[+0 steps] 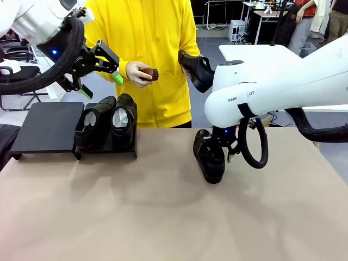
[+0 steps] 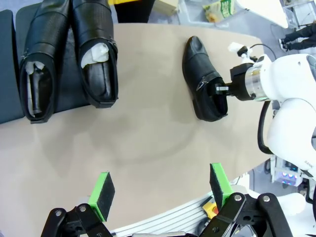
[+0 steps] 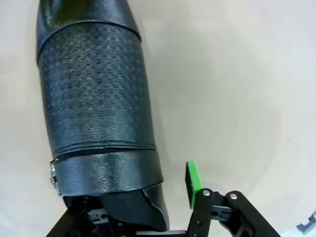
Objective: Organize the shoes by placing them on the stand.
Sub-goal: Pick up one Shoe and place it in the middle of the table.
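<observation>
Right pincer (image 2: 219, 90) sits low at the heel of the loose shoe (image 1: 209, 160), in the middle of the front view. Its jaws are apart. One green pad (image 3: 193, 180) stands just beside the shoe's side with a strip of tabletop (image 1: 163, 217) showing between, so it is not squeezing yet. Left pincer (image 2: 160, 190) hangs wide open and empty at the upper left. The stand (image 1: 46, 125) is at the left, with two shoes (image 1: 95, 128) on its right half. A person's hand holds a fourth shoe (image 1: 197, 69) up high. The loose shoe looks stiff, shiny and slippery, and I think a bit heavy. Its heel wall is probably the best place to pinch. The toe may dip when it goes up.
</observation>
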You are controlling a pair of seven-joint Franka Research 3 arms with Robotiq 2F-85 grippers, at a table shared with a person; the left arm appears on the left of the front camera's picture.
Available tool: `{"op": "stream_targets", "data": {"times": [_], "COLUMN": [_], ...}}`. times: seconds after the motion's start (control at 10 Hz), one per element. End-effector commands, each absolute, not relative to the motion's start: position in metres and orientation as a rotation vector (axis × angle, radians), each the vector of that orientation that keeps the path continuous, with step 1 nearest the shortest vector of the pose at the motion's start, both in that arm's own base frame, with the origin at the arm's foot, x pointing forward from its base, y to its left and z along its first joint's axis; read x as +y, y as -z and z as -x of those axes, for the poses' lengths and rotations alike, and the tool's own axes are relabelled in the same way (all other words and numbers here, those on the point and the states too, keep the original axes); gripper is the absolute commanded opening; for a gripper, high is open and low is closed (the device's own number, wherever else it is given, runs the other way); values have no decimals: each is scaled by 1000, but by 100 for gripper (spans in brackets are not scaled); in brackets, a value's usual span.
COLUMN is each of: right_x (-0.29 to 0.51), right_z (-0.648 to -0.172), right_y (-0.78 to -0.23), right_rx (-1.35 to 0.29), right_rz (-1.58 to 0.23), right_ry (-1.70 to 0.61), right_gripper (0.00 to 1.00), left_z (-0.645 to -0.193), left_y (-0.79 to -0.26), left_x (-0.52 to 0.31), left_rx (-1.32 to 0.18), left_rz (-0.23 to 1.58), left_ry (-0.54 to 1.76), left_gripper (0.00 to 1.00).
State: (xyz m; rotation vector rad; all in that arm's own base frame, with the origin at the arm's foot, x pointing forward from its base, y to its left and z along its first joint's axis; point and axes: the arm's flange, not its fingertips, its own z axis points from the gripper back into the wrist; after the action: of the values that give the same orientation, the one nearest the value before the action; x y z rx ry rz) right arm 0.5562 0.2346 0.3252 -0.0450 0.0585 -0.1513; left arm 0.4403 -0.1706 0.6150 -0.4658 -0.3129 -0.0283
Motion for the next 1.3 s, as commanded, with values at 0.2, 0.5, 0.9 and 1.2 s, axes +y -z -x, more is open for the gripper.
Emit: {"op": "stream_targets", "data": {"times": [0.2, 0.5, 0.9, 1.2], "right_x": [235, 232, 234, 249], "right_z": [-557, -551, -492, -399], "right_y": [-326, -330, -388, -421], "right_rx": [70, 67, 11, 6], "right_rz": [-13, -25, -107, -199], "right_ry": [124, 127, 325, 353], "right_gripper": [0, 0, 0, 0], "left_z": [-440, -440, -440, -440], "left_y": [-615, -615, -615, -615], "left_x": [-170, -170, -170, -170], "left_rx": [-325, -325, -325, -325], "left_rz": [472, 472, 472, 472], "left_ry": [32, 32, 32, 32], "left_gripper": [100, 100, 100, 100]}}
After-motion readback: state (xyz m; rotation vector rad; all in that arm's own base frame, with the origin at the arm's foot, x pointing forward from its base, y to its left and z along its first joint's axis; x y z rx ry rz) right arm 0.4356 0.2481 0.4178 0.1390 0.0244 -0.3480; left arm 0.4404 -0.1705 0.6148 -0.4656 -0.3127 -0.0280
